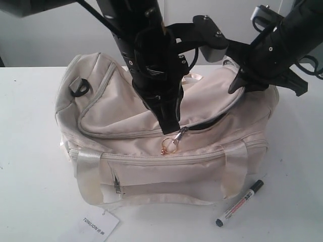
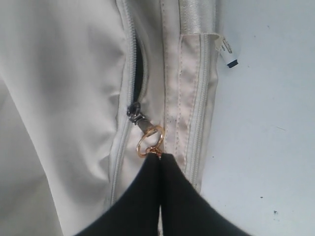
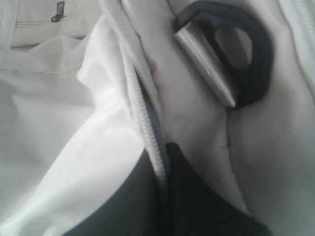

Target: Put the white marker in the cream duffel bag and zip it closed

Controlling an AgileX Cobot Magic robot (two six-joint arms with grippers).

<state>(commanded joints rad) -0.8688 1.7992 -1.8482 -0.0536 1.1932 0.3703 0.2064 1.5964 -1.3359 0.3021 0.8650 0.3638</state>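
Fabric is filling the middle of the frame: one cream duffel bag [image 1: 126, 111], sitting on a white table [image 1: 30, 151]. One white marker [image 1: 239, 203] is lying outside it at the lower right, slanted, near the bag's front corner but not touching it, with bare tabletop all round.

Two arms are reaching in from the top. The left gripper [image 1: 170, 130] is coming down at the centre with its jaws pressed together. They are holding nothing, with the single gold ring [image 1: 169, 146] hanging off the zipper [image 1: 204, 124] pull, just beyond their tips in the left wrist view. Right of the pull, the zipper is gaping as a short dark slit; left of it, the teeth are meshing.

The right gripper [image 1: 241, 85], at the upper right, is clenching the bag's fabric along the zipper edge.

One black D-ring [image 1: 79, 87] is showing at the upper left end; a second is showing only in the right wrist view, beside the pinch. One paper tag [image 1: 98, 225] is running off the bottom edge. Table is lying open on both sides of the bag.
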